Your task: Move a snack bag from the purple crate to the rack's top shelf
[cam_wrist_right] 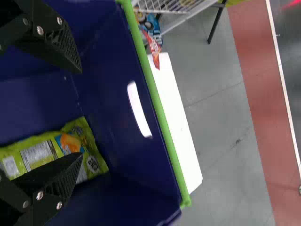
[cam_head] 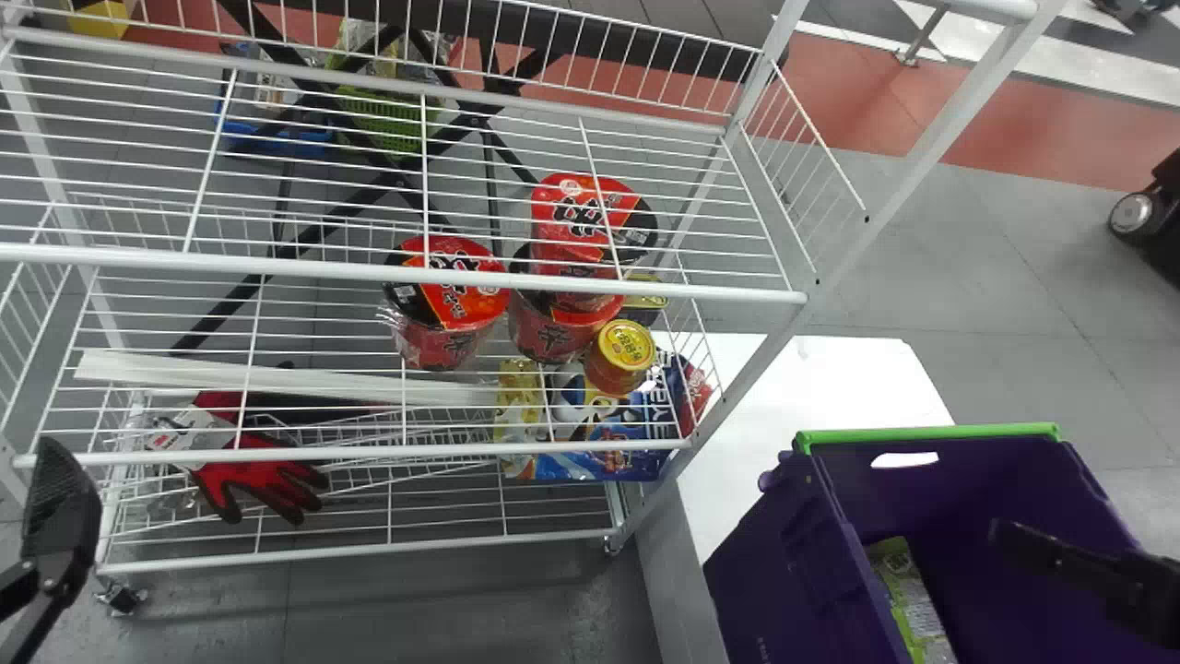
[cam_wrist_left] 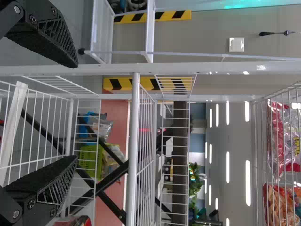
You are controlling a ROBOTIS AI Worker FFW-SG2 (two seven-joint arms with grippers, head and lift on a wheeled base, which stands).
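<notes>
My right gripper [cam_head: 1060,563] is at the purple crate [cam_head: 793,544] in the head view. In the right wrist view this gripper [cam_wrist_right: 81,113] stands open inside the crate [cam_wrist_right: 108,61], nothing between its fingertips. A green snack bag [cam_head: 908,599] lies in the crate; in the right wrist view the lower finger covers part of the bag [cam_wrist_right: 40,153]. My left gripper [cam_head: 60,507] waits at the rack's left front; in the left wrist view it [cam_wrist_left: 76,112] is open and empty. Snack bags [cam_wrist_left: 283,136] show behind the wires of a high shelf [cam_wrist_left: 257,141] there.
The white wire rack [cam_head: 396,267] holds red cup noodles [cam_head: 447,286], a yellow-lidded can [cam_head: 627,346], a blue pack [cam_head: 590,456] and red gloves [cam_head: 249,480] on its lower levels. A white surface [cam_head: 830,378] lies between rack and crate. A rack post [cam_head: 922,166] rises to the left of the crate.
</notes>
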